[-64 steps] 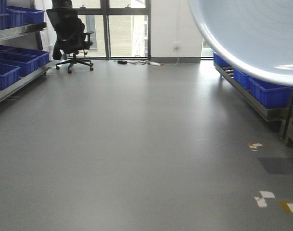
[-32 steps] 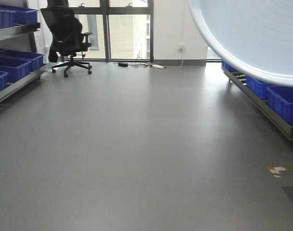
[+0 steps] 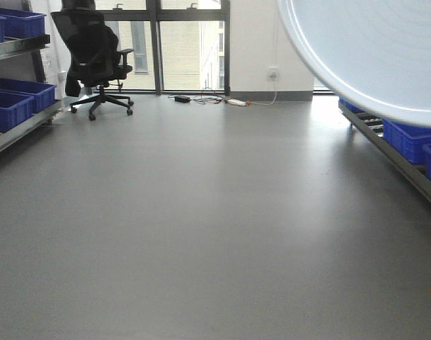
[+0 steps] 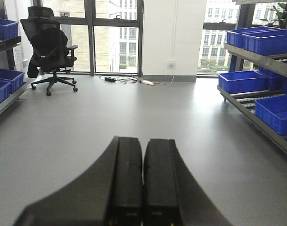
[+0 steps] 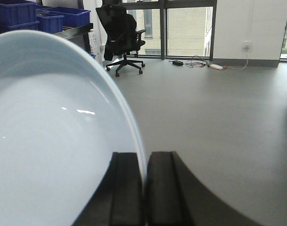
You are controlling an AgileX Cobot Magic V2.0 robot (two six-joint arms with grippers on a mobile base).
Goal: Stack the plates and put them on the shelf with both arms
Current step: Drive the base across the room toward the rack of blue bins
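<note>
One pale bluish-white plate (image 5: 53,141) fills the left half of the right wrist view, held on edge. My right gripper (image 5: 145,162) is shut on its rim, one black finger on each side. The same plate (image 3: 374,49) looms at the top right of the front view, with faint concentric rings. My left gripper (image 4: 143,146) is shut with nothing between its fingers, pointing out over the grey floor. No second plate shows in any view.
Metal shelves with blue bins (image 3: 13,106) run along the left wall, and more blue bins (image 4: 258,61) on racks line the right. A black office chair (image 3: 95,60) stands by the windows. Cables and a power strip (image 3: 215,100) lie on the floor.
The front view has moved forward: the chair and left bins shifted left, the floor tape marks slid out of frame. The plate stays at the top right.
</note>
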